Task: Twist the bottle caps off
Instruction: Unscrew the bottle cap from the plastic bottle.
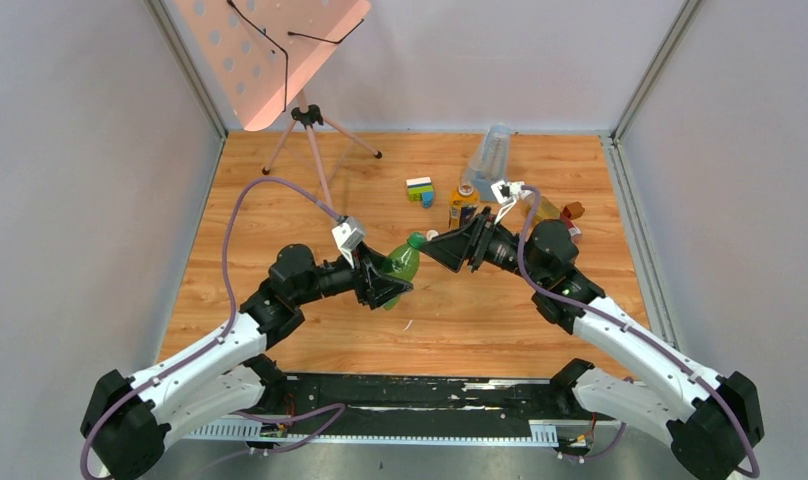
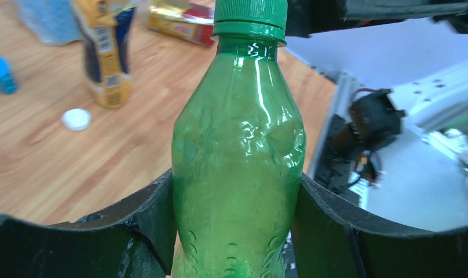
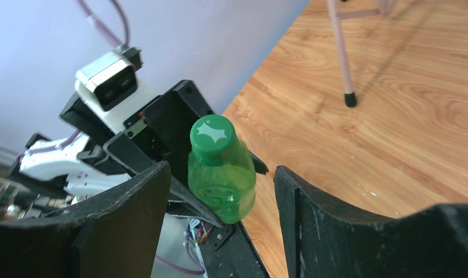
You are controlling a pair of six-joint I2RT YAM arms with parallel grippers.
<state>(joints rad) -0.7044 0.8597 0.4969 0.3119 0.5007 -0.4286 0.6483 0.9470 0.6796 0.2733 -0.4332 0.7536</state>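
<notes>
My left gripper (image 2: 237, 223) is shut on the body of the green bottle (image 2: 238, 156), holding it tilted above the table (image 1: 280, 200). The green cap (image 2: 250, 16) sits on its neck. From above, the bottle (image 1: 400, 268) points its cap (image 1: 416, 240) at my right gripper (image 1: 433, 250). In the right wrist view that gripper (image 3: 220, 200) is open, its fingers apart on either side of the capped bottle (image 3: 223, 174) and not touching it. A loose white cap (image 2: 76, 119) lies on the wood. The amber bottle with a yellow label (image 1: 463, 205) stands behind; the red-labelled one (image 1: 548, 210) lies on its side.
A tall clear bluish container (image 1: 490, 155) stands at the back. Toy bricks (image 1: 420, 190) and a reddish-brown block (image 1: 573, 210) lie nearby. A pink perforated board on a tripod (image 1: 310, 120) stands at the back left. Grey walls enclose the table.
</notes>
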